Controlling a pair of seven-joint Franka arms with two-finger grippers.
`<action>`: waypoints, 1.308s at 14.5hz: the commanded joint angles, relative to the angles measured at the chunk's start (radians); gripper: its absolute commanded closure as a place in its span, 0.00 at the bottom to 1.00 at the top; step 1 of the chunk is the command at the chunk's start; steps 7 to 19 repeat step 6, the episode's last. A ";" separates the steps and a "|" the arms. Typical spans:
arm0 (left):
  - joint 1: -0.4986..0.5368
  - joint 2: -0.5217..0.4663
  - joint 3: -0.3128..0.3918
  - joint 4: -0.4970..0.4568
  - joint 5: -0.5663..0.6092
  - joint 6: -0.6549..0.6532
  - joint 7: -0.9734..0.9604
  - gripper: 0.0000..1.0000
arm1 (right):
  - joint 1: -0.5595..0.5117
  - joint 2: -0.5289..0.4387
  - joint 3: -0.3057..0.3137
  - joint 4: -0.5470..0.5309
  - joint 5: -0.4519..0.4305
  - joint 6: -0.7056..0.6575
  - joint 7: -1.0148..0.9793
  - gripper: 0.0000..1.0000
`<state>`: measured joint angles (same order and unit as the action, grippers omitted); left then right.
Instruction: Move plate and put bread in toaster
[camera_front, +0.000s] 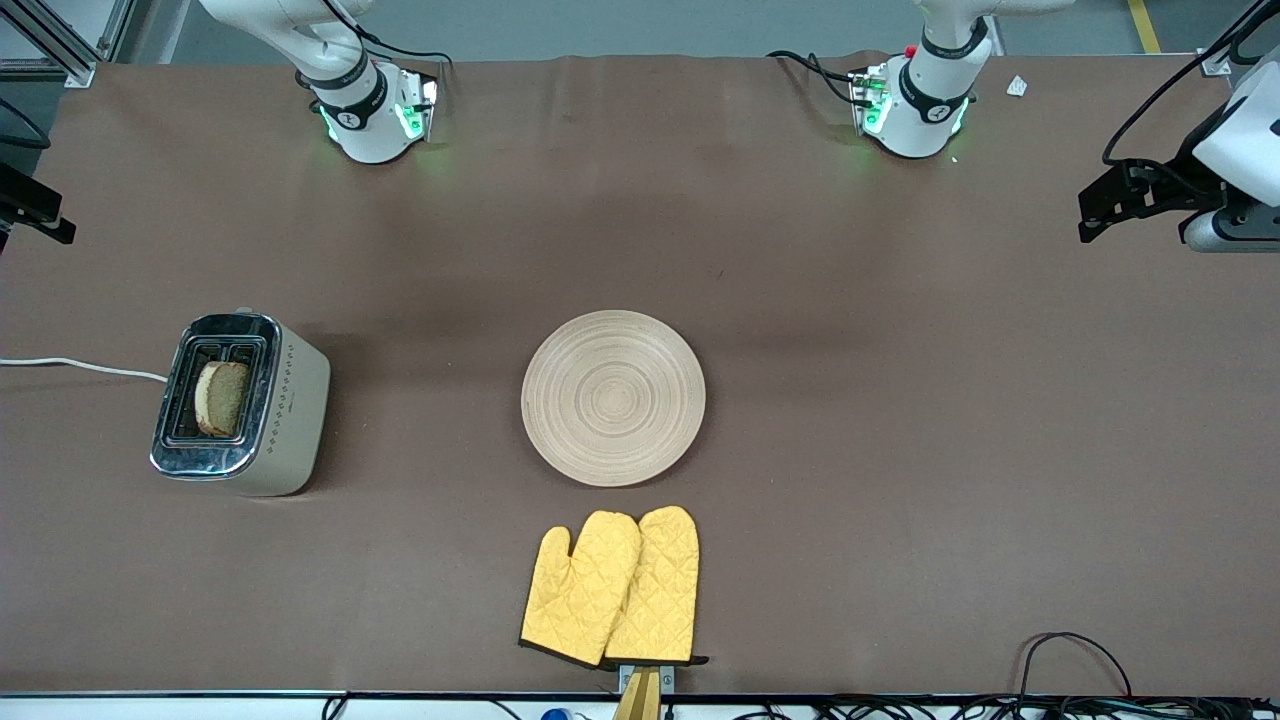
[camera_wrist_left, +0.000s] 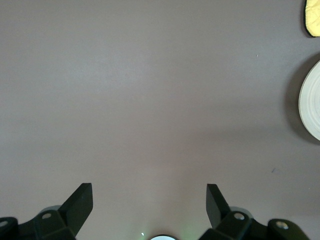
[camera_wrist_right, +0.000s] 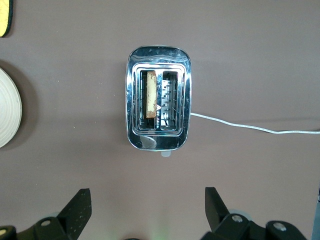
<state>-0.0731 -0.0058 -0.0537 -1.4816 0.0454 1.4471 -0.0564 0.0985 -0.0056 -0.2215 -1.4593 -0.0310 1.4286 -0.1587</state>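
Observation:
The wooden plate (camera_front: 613, 398) lies flat at the table's middle; its rim also shows in the left wrist view (camera_wrist_left: 312, 102) and the right wrist view (camera_wrist_right: 7, 115). The cream toaster (camera_front: 290, 400) stands toward the right arm's end of the table. The bread (camera_front: 222, 398) stands in one of its two slots, seen from above in the right wrist view (camera_wrist_right: 150, 94). My right gripper (camera_wrist_right: 147, 195) is open and empty, high over bare table beside the toaster (camera_wrist_right: 159, 142). My left gripper (camera_wrist_left: 150, 192) is open and empty over bare table toward the left arm's end (camera_front: 1100, 205).
A pair of yellow oven mitts (camera_front: 612, 588) lies nearer to the front camera than the plate, by the table's edge. The toaster's white cord (camera_front: 80, 366) runs off the right arm's end of the table. Cables lie along the front edge.

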 joint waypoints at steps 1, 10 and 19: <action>0.006 0.010 -0.002 0.023 -0.019 -0.008 0.016 0.00 | -0.003 -0.022 0.005 -0.024 0.013 0.012 -0.010 0.00; 0.006 0.010 -0.002 0.023 -0.018 -0.008 0.016 0.00 | -0.135 -0.022 0.154 -0.026 0.026 0.023 0.023 0.00; 0.006 0.010 -0.002 0.023 -0.018 -0.008 0.016 0.00 | -0.135 -0.022 0.154 -0.026 0.026 0.023 0.023 0.00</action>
